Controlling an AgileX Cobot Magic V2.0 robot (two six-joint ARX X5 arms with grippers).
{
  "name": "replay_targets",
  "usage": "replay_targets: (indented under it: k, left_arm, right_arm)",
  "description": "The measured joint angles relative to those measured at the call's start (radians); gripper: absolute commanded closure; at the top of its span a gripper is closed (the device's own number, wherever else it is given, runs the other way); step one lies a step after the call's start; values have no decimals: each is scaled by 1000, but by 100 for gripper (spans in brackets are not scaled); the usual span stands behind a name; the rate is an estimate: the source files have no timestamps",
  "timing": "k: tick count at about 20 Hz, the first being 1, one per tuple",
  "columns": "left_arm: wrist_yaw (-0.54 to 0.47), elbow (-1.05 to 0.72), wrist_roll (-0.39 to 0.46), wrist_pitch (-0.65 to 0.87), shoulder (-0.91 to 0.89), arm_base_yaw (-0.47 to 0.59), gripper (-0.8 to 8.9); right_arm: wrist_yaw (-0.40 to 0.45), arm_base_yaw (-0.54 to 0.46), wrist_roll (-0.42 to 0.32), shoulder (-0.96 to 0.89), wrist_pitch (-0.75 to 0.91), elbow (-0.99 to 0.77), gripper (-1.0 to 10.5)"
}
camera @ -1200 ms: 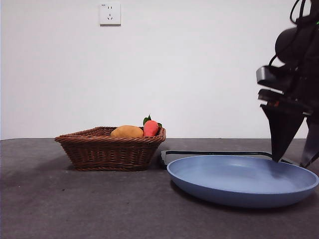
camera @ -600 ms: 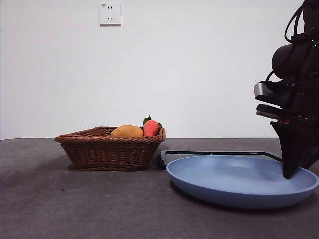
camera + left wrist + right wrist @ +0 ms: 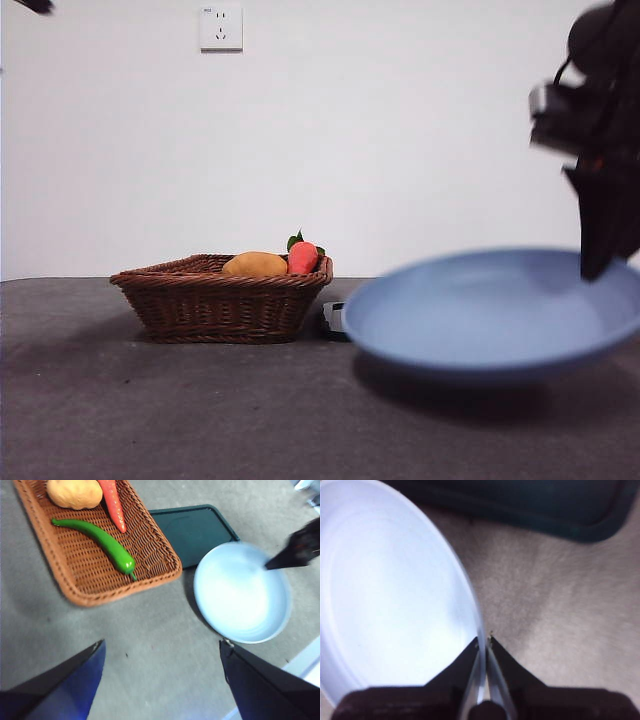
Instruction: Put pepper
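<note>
In the left wrist view the pepper [image 3: 100, 540], long and glossy green, lies inside the wicker basket [image 3: 75, 595]. The basket's wall [image 3: 220, 300] hides it in the front view. My left gripper [image 3: 162, 645] hangs open high above the table, at the upper left edge of the front view, holding nothing. My right gripper [image 3: 484, 640] is shut on the rim of the blue plate [image 3: 385, 590]. At the right of the front view the plate [image 3: 480, 310] hangs tilted above the table under that gripper [image 3: 597, 265].
A yellow-orange fruit [image 3: 75, 492] and a red-orange piece [image 3: 114, 502] share the basket with the pepper. A dark green tray [image 3: 192, 527] lies flat on the table behind the plate. A white wall socket [image 3: 221, 27] sits on the back wall.
The right gripper closed on the plate's rim and rose, lifting the plate off the table and tilting it. The basket stayed put.
</note>
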Motion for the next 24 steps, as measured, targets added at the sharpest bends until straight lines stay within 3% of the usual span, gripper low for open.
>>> replay_targets:
  k: [9, 24]
  left_arm:
    - [-196, 22, -61, 305, 326, -178, 415]
    - [-451, 493, -80, 272, 957, -302, 415]
  right_arm:
    - [-27, -10, 49, -354, -80, 0, 941]
    - [-45, -10, 101, -533, -92, 0, 941]
